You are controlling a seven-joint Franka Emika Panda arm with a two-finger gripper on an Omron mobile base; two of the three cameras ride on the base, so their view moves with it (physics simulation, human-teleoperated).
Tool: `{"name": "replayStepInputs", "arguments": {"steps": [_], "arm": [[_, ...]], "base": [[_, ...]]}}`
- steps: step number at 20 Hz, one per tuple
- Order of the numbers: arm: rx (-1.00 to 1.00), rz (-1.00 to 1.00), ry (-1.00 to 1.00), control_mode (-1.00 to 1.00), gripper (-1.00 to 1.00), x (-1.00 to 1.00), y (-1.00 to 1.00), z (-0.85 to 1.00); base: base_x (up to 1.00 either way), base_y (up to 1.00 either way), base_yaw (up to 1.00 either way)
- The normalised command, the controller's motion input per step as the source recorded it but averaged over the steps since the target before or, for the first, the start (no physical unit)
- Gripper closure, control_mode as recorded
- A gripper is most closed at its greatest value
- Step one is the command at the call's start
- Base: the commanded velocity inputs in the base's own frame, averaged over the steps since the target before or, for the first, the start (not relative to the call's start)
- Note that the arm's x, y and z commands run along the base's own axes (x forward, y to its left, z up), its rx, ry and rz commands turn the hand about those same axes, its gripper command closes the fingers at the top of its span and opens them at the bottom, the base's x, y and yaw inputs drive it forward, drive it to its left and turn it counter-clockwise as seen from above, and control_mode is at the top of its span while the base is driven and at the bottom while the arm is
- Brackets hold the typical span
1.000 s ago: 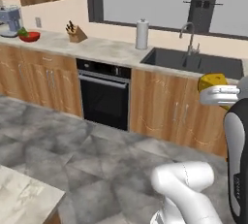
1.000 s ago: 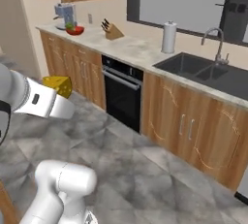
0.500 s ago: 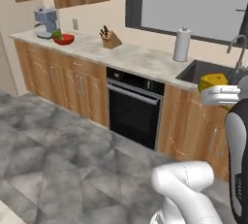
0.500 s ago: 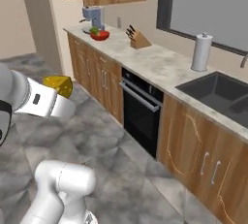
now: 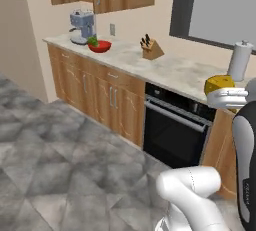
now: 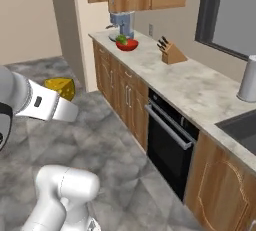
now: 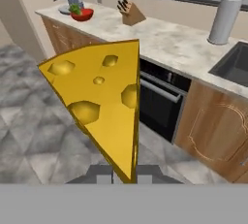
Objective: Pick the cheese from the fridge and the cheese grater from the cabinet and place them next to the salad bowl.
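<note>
View swung left along counter (image 5: pixel 165 70) | cheese (image 7: pixel 99 103) pinched between fingers (image 7: pixel 104 175)

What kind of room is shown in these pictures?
A home-style kitchen, rendered rather than real. A long stone-look counter over wooden cupboards holds a knife block and a red salad bowl, and a black built-in oven sits below it.

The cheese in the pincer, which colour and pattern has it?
Yellow cheese with darker round holes; clearest in the hand view.
</note>
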Motion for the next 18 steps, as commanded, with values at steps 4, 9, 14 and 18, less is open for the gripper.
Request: {"name": "replayStepInputs", "arguments": {"steps": [4, 9, 14, 18], "arm": [[0.00, 0.00, 0.00, 1.00, 1.00, 0.00, 0.00, 0.00], [0.00, 0.00, 0.00, 1.00, 1.00, 0.00, 0.00, 0.00], [0.00, 0.00, 0.00, 1.00, 1.00, 0.00, 0.00, 0.00], [0.00, 0.00, 0.00, 1.00, 1.00, 0.00, 0.00, 0.00]], "base": [[1.00, 0.14, 0.20], [1.00, 0.01, 0.05], [1.00, 0.09, -0.06], [1.00, 0.22, -0.10]]}}
